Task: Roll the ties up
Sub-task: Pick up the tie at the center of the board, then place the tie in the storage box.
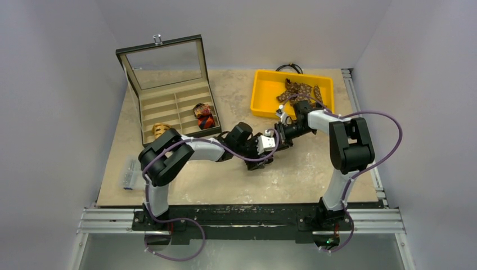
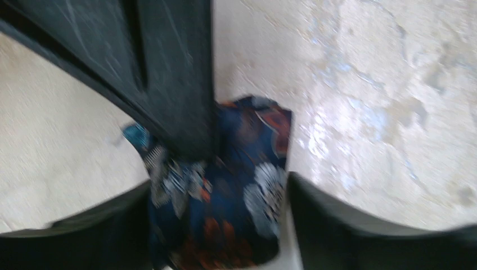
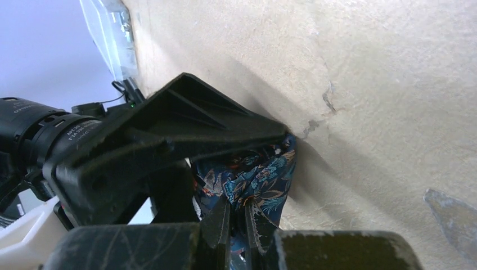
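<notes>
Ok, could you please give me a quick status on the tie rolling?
Right gripper shut on navy tie. Left gripper straddling it, grip unclear. Grippers nose to nose. More ties in yellow tray.

Top view: a fixed camera high above and behind the black base rail [image 1: 242, 216] looks down and forward. It is far enough away to show the whole beige stone-patterned tabletop [image 1: 315, 180], the black-and-white left arm [image 1: 185, 152] and the right arm [image 1: 349, 146].

Left wrist view: very close, apparently looking steeply down, though blur makes the angle uncertain. It looks between the black plastic fingers [image 2: 360, 236] of the left gripper [image 2: 219, 183] at a folded dark navy floral fabric necktie [image 2: 236, 214].

Right wrist view: low and close, grazing along the tabletop toward that necktie and the left gripper.

All three views share this spot near mid-table.
</notes>
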